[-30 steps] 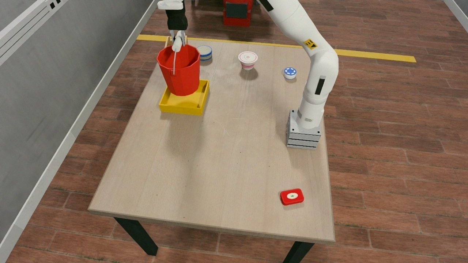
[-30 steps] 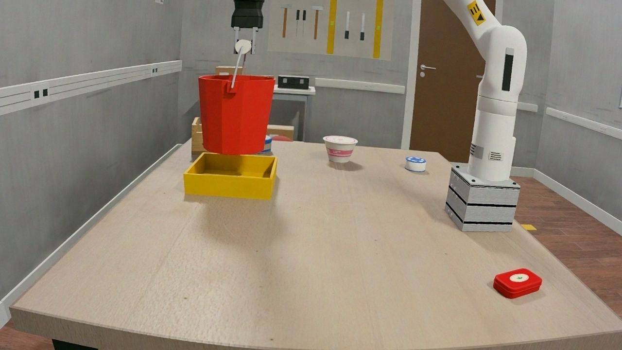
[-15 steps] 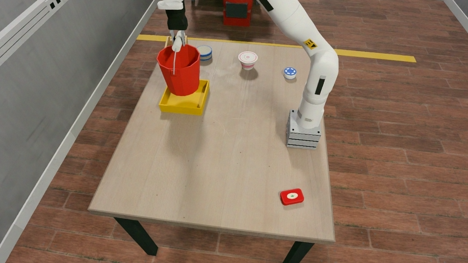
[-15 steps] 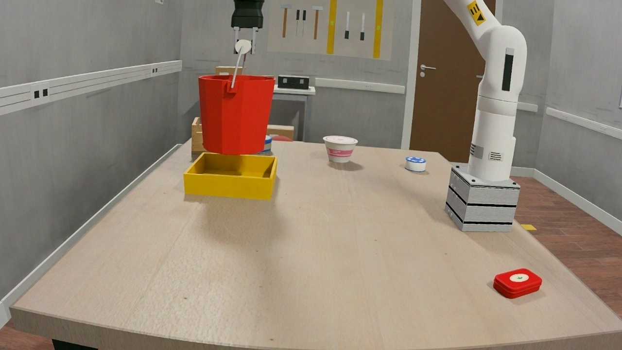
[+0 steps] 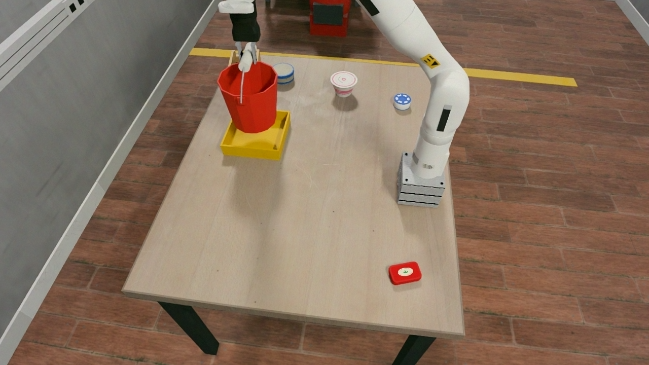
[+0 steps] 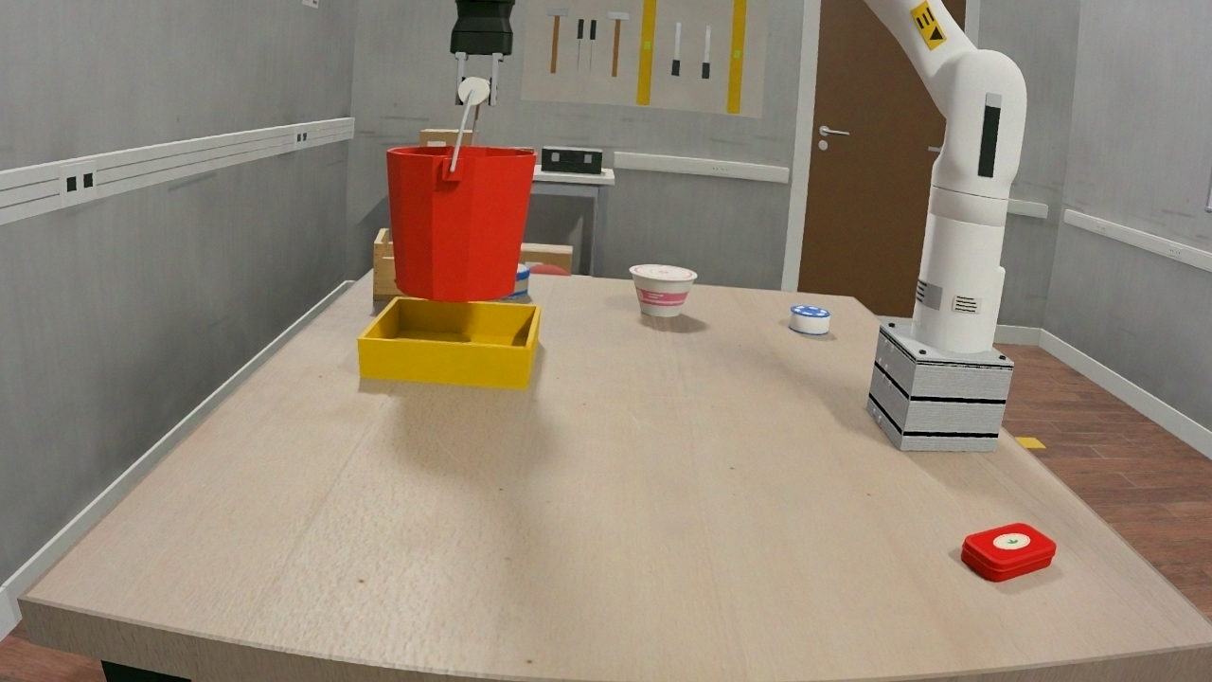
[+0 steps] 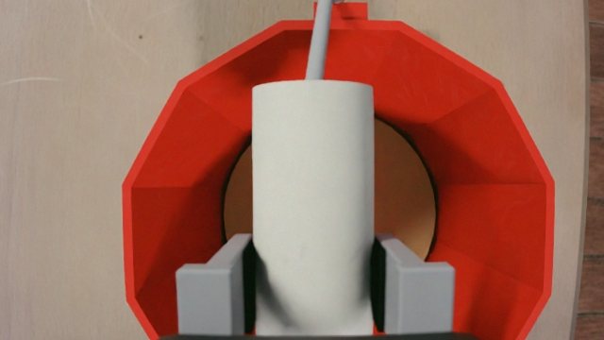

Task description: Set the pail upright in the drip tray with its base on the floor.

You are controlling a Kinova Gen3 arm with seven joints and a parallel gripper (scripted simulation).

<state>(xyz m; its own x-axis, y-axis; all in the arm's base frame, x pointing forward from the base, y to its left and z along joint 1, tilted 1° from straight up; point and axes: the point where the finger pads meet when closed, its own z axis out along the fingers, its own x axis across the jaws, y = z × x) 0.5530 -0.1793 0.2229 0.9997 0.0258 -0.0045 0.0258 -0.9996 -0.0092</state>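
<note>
The red pail (image 5: 249, 102) (image 6: 457, 228) (image 7: 189, 142) hangs upright from its wire handle. My gripper (image 5: 247, 54) (image 6: 476, 89) (image 7: 313, 269) is shut on the handle's white cylindrical grip (image 7: 311, 165), high above the pail's mouth. The yellow drip tray (image 5: 251, 152) (image 6: 444, 360) rests on the table's far left part. The pail hangs over the tray, with its base about level with the tray's rim in the exterior view. In the wrist view the pail hides the tray.
Behind the tray are a wooden crate (image 6: 385, 262) and a blue-banded round tin (image 5: 284, 72). A white-and-pink cup (image 5: 343, 82) (image 6: 662, 288) and a small blue-topped disc (image 5: 402, 100) (image 6: 808, 318) stand to the right. A red tin (image 5: 404, 272) (image 6: 1007, 551) lies near the front right. The arm's base (image 5: 421, 181) stands at the right edge.
</note>
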